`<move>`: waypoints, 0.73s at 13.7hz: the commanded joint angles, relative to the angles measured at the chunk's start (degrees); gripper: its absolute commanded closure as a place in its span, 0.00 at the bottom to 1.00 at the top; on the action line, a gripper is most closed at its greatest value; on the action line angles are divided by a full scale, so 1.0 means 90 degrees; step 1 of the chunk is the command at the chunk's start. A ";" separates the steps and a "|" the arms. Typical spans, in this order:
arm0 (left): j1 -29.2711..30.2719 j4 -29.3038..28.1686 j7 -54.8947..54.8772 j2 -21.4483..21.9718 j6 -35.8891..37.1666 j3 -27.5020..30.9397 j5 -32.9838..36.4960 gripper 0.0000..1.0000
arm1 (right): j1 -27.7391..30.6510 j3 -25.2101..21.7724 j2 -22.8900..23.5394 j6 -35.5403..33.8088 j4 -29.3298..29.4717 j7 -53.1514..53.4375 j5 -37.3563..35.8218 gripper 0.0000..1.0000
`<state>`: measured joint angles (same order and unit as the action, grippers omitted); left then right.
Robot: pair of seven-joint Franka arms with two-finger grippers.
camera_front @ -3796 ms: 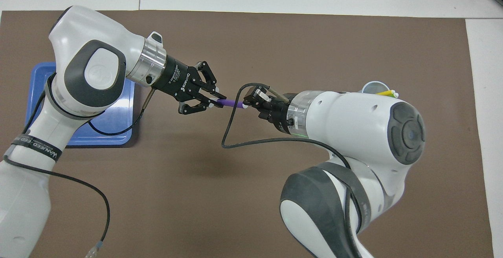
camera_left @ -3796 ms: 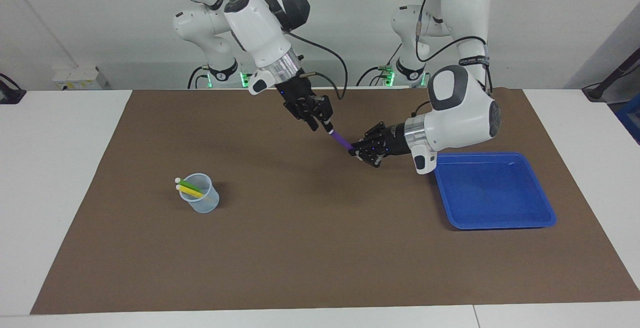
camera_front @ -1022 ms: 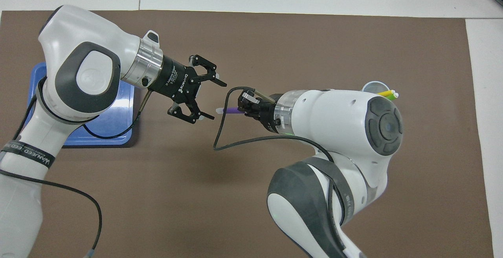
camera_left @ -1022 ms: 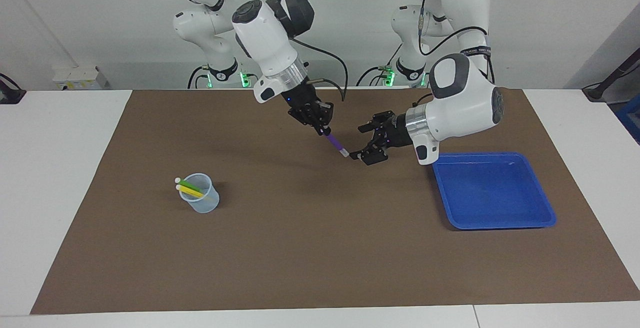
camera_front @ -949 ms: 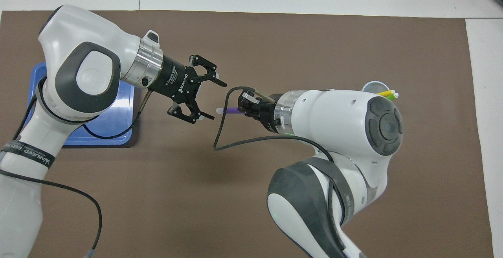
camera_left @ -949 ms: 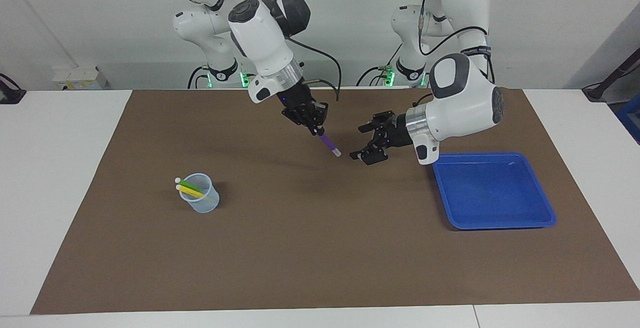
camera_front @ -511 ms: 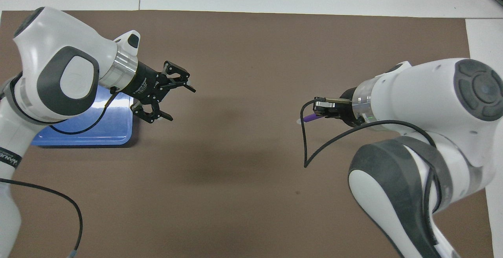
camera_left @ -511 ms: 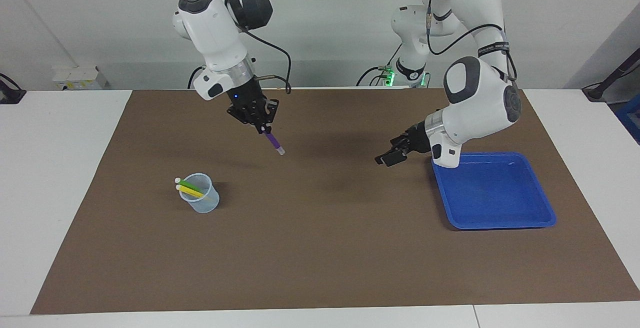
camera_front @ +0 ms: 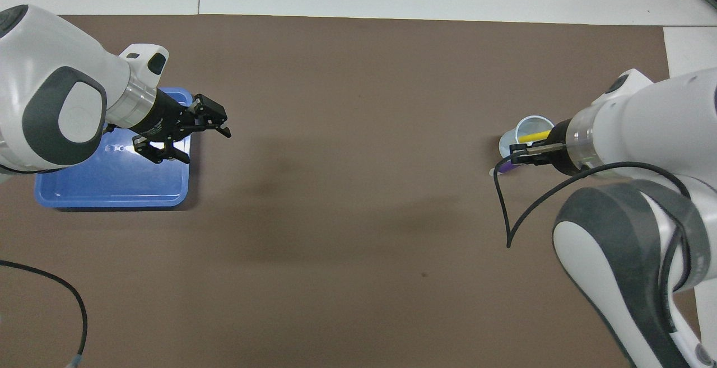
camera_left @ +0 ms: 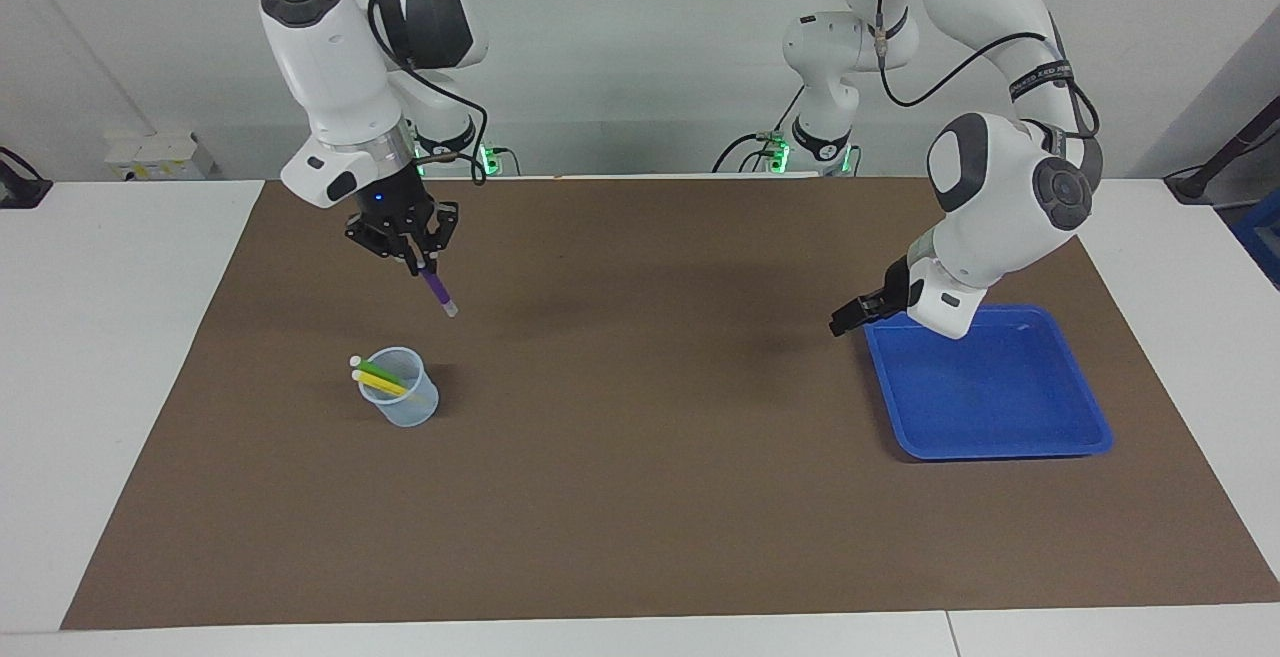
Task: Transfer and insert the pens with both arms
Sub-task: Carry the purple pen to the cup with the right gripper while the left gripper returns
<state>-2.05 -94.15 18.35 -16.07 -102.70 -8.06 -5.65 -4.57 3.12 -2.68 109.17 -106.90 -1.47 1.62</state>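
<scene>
Keep the right pincer [camera_left: 418,262] pinched tight on the upper end of the thin purple marker-like pen [camera_left: 437,290]; no slackening until the pale tip is well inside the small clear plastic cup [camera_left: 417,408]. Carry the pen on, lower in the facing frame, until the tip stands over the cup's mouth, because at present it hangs in the air above the brown mat [camera_left: 640,497], over a spot higher in the frame than the cup and not yet above the rim. Bring the slanted shaft closer to upright before descending, or aim the tip at the open part of the mouth. Mind the bright green pen [camera_left: 378,370] and the yellow pen [camera_left: 383,384] already leaning in the cup with their pale ends over the rim at the right arm's end of the surface. Lower slowly; judging by its look, light enough to tip under a sideways knock on the rim. Release only with the tip down inside.

Leave the left pincer [camera_left: 845,322] waiting, fingers spread and holding nothing, over the corner of the shallow blue plastic tray [camera_left: 1000,453] at mid-height of the frame, toward the left arm's end.

As for the purple pen: slim, straight, deep violet along the shaft, whitish at the lower tip, tilted with that tip pointing down and toward the centre of the frame. From overhead, mostly hidden under the pincer, just beside the cup.
</scene>
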 commanded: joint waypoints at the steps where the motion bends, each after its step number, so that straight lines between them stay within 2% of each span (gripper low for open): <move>1: -0.0026 0.0070 -0.0835 0.0272 -0.0296 0.0017 0.0821 0.00 | 0.0350 0.0083 -0.0093 0.0057 -0.0056 -0.0607 -0.0122 1.00; 5: -0.0055 0.0334 -0.1803 0.0749 -0.0269 -0.0002 0.1584 0.00 | 0.0683 0.0093 -0.0015 0.0643 -0.0085 -0.1350 -0.0122 1.00; 7: -0.0094 0.0237 -0.1785 0.1256 0.0013 -0.0051 0.1546 0.00 | 0.0703 0.0093 0.0043 0.0810 -0.0085 -0.1428 -0.0122 1.00; 10: -0.0143 0.0218 -0.1736 0.1473 0.0191 -0.0061 0.1517 0.00 | 0.0713 0.0093 0.0150 0.1023 -0.0085 -0.1458 -0.0083 1.00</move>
<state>-2.82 -90.36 3.07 -4.45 -101.49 -8.93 6.91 0.90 3.23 -1.81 116.11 -107.12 -13.32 1.58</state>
